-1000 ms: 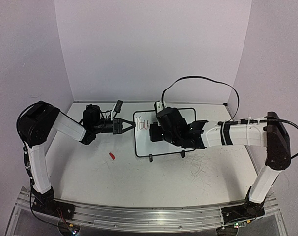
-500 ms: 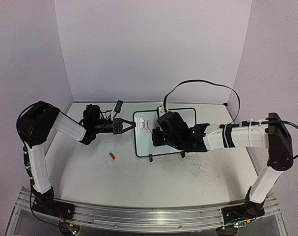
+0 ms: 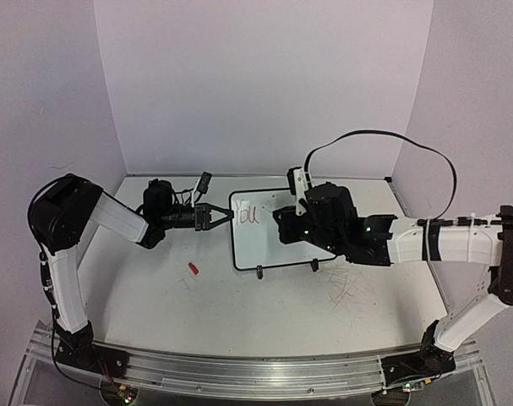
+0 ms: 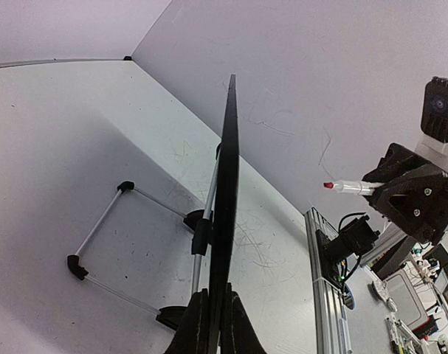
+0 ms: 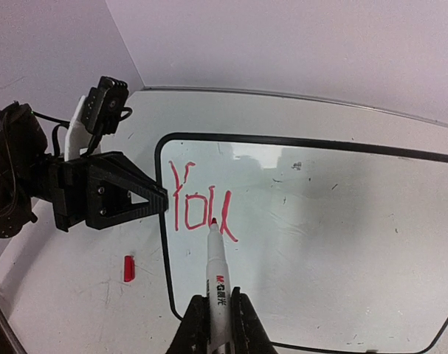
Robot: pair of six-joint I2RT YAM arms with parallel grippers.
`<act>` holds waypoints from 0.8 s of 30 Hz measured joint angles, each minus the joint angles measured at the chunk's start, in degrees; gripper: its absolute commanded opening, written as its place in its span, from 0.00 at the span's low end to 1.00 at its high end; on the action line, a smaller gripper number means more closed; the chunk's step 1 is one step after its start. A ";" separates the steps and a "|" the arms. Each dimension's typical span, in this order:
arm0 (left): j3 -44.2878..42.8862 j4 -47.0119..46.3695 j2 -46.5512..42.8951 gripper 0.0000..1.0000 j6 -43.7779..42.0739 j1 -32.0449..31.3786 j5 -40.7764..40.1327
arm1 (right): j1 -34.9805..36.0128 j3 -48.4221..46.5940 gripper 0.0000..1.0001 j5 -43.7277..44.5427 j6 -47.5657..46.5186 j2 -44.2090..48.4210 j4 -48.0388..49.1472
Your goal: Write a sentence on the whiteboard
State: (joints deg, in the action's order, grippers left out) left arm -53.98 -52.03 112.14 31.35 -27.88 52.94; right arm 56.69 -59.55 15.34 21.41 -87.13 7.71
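Red "You" (image 5: pixel 201 206) written on whiteboard (image 5: pixel 319 243); right jaws clamped on M&G-branded marker (image 5: pixel 218 269) (tip near the "u"); left jaws pinching whiteboard's edge.

Even, diffuse light filled all three views, leaving only faint, soft shadows on the scuffed grey-white surface (image 3: pixel 264 313). The small black-framed white board (image 5: pixel 319 243) carried a mild glossy sheen. Both wrist views bowed at their edges; the overhead view looked slightly soft.

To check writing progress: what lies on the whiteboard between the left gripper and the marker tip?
The red letters "You" on the whiteboard lie between the left gripper and the marker tip; the right wrist view shows this.
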 measured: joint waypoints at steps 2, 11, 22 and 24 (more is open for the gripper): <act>0.00 0.00 0.00 0.00 0.00 -0.01 0.01 | -0.05 0.22 0.00 0.02 -1.04 0.33 0.66; 0.00 0.00 0.00 0.00 0.00 -0.07 0.00 | -0.15 -0.40 0.00 1.19 -3.44 -0.43 1.22; -0.01 0.00 0.00 0.00 0.00 -0.09 0.01 | -0.02 -6.47 0.00 2.28 -4.02 -6.80 -1.75; -0.02 0.00 0.00 0.00 0.00 -0.09 0.01 | -0.02 -6.47 0.00 3.15 -4.02 -6.80 -1.76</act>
State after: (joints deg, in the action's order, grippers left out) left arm -54.00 -52.03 112.14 31.35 -27.97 52.95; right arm 56.66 -66.02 18.49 17.39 -93.93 5.96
